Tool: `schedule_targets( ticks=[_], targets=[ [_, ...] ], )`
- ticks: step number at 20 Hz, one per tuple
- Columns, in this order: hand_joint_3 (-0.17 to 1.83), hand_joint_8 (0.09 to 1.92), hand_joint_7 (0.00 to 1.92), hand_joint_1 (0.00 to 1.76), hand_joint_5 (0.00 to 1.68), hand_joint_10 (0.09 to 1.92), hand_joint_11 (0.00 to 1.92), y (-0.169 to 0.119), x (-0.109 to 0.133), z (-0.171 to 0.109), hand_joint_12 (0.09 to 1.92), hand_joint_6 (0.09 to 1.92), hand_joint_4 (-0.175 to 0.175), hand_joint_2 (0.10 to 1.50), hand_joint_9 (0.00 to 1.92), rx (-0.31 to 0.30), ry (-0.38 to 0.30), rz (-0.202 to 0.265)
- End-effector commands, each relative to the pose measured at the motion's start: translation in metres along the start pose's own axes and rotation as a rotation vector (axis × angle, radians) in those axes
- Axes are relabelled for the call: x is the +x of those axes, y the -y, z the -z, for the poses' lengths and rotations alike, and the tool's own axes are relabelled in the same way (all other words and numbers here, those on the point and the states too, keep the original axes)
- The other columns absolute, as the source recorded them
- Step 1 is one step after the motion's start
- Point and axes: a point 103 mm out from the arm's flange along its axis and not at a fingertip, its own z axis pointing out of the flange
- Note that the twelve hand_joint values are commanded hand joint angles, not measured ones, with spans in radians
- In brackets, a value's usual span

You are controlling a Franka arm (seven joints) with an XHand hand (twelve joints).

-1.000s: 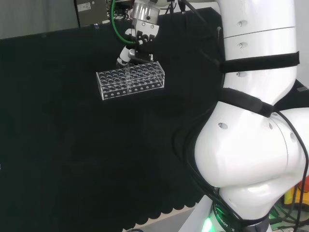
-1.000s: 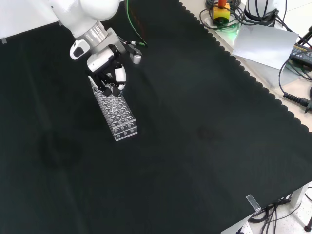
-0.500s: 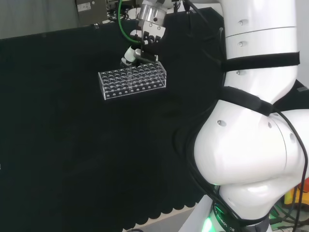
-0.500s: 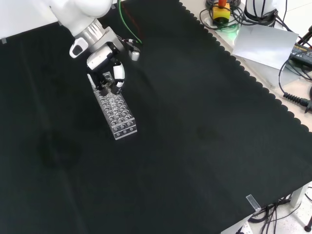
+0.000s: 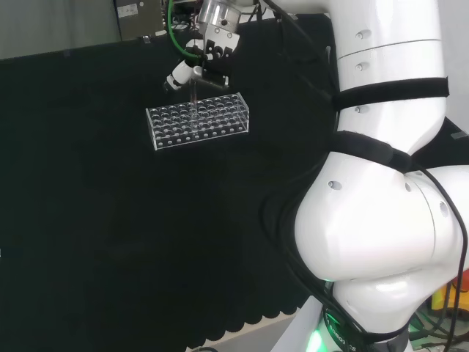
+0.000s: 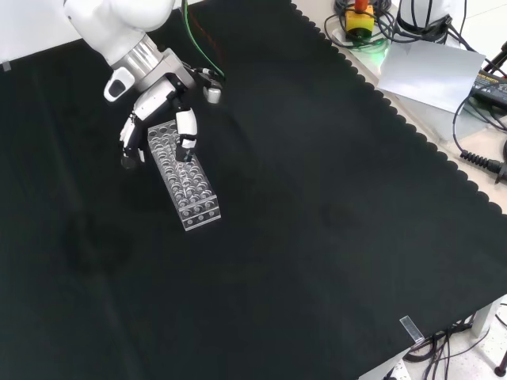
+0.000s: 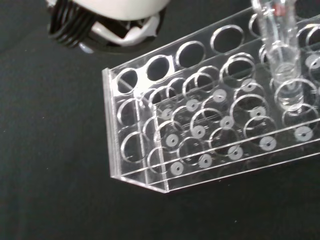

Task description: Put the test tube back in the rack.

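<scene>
the clear rack [image 5: 198, 121] lies on the black cloth [image 5: 110, 235]. above it the hand [image 6: 158, 111] has let go of the test tube [image 7: 281, 60], its tip in a hole. thin glass: light, slick, fragile; best held near its top.

You're looking at a robotics lab bench, not a home or shop. Black cloth [image 6: 317, 198] with a scalloped edge covers most of the work surface. A clear plastic test-tube rack [image 6: 184, 184] sits on it, typical lab ware. You get a white robot arm [image 5: 381, 183] with a green cable [image 5: 173, 29] running along it. Past the cloth edge in the front view you see loose cables [image 6: 479, 154], a grey sheet [image 6: 432, 73] and a red-topped button box [image 6: 360, 17].
</scene>
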Motion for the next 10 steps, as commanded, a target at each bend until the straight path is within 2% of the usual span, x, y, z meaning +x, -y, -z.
schedule_targets(
  ticks=[1, 3, 6, 10],
  targets=[
    [0.42, 0.93, 0.17, 0.92, 0.41, 0.09, 0.25, 0.020, 0.016, 0.025, 1.53, 0.25, 0.008, 0.64, 0.76, -0.016, 0.001, 0.054],
    [0.42, 0.93, 0.15, 0.92, 0.41, 0.09, 0.23, 0.026, -0.002, 0.053, 1.53, 0.24, 0.009, 0.64, 0.74, -0.026, -0.028, 0.106],
    [0.41, 0.93, 0.13, 0.92, 0.41, 0.09, 0.22, 0.040, -0.001, 0.087, 1.54, 0.23, 0.010, 0.65, 0.73, -0.057, -0.061, 0.171],
    [0.41, 0.93, 0.13, 0.91, 0.40, 0.09, 0.21, 0.061, 0.011, 0.123, 1.54, 0.22, 0.012, 0.65, 0.72, -0.090, -0.045, 0.230]
  ],
)
